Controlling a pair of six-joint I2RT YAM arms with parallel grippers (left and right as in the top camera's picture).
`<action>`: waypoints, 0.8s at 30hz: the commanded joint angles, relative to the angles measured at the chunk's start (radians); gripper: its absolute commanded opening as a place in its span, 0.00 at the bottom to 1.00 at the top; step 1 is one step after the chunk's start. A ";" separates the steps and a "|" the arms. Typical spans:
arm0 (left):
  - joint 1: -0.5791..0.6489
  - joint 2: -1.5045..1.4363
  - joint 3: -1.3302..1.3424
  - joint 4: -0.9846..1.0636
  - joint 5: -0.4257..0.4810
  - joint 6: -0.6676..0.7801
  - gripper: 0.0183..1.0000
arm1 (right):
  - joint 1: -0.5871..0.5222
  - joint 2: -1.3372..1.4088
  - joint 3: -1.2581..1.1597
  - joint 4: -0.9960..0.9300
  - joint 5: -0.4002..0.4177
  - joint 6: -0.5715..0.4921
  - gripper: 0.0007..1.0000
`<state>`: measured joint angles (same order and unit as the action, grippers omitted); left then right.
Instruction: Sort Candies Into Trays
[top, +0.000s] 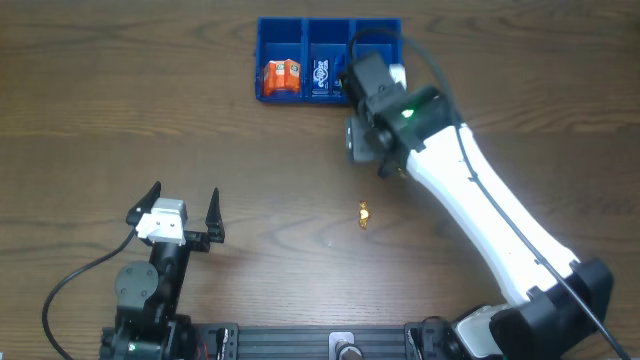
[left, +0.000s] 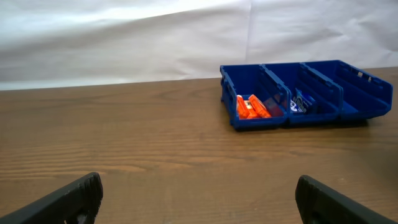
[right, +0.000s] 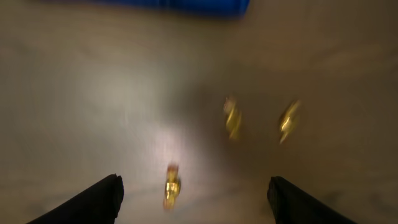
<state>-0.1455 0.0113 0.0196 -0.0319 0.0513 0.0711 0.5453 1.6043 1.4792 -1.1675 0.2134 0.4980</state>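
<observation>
1. Candies of two kinds already lie in the blue tray (top: 261, 60), which sits at the far side of the desk (top: 120, 100) and has three compartments in a row.
2. Orange candies (top: 282, 76) fill the compartment at the top view's left, and a blue-wrapped candy (top: 321, 75) lies in the middle one. The third compartment is partly hidden under the right arm, but the left wrist view shows it empty.
3. A gold candy (top: 364, 213) lies loose on the bare wood, nearer the arms than the tray and well apart from it.
4. The right pincer (right: 199, 208) hangs just in front of the tray, fingers spread wide and gripping nothing. Its wrist view shows three blurred gold candies (right: 232, 118) on the wood below, one close to the fingers and two beyond it side by side.
5. The left pincer (top: 183, 205) is raised above the desk near its base, far from the tray, its fingers likewise wide apart and empty.
</observation>
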 joint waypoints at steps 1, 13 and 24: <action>0.003 -0.007 -0.015 -0.044 -0.003 -0.011 1.00 | 0.009 0.008 -0.181 0.058 -0.139 0.075 0.77; 0.003 -0.007 -0.015 -0.043 -0.003 -0.011 1.00 | 0.082 0.008 -0.430 0.245 -0.183 0.096 0.77; 0.003 -0.007 -0.015 -0.044 -0.003 -0.011 1.00 | 0.088 0.014 -0.549 0.380 -0.182 0.100 0.76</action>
<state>-0.1459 0.0109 0.0196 -0.0326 0.0513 0.0708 0.6197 1.6146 0.9535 -0.8104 0.0322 0.5816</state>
